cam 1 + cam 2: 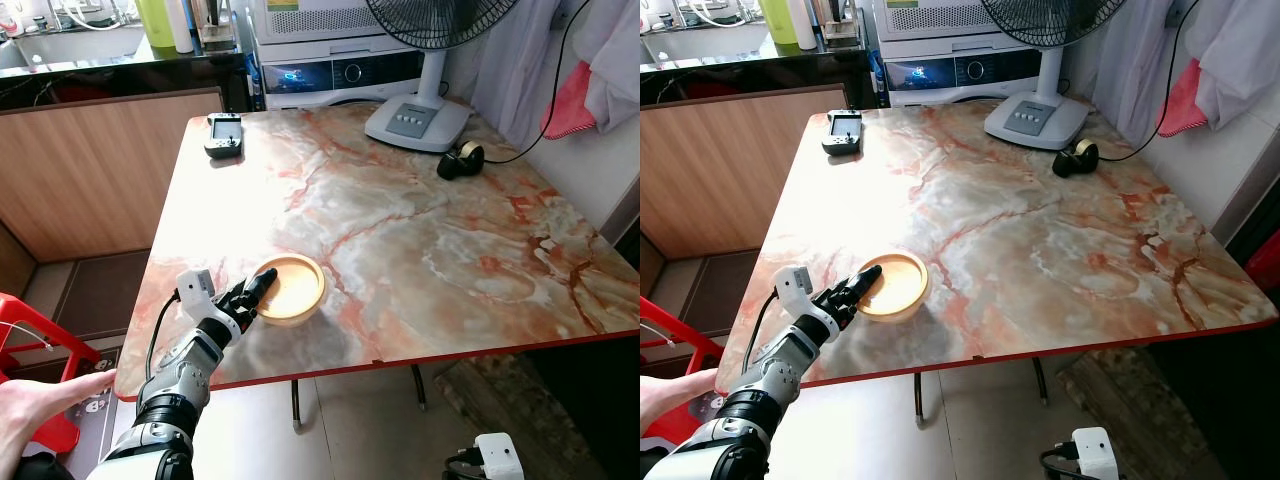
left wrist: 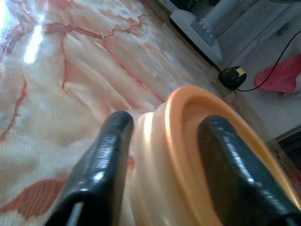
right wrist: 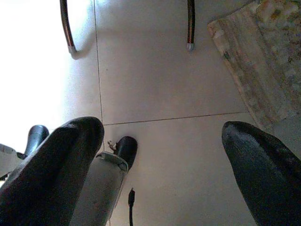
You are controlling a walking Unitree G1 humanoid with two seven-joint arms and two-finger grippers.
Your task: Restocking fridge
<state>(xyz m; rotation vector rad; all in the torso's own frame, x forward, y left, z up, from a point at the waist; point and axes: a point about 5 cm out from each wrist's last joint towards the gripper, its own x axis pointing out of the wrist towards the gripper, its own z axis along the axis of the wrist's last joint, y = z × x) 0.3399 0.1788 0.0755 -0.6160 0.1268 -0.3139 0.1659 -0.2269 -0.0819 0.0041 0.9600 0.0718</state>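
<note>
Marble table, bowl rim between left fingers

Your left gripper covers the near rim of the bowl, so the contact there is hidden from the head cameras. In the left wrist view the bowl runs off the frame beyond the fingers. Far ahead of it, the fan loses its head at the top edge.
</note>
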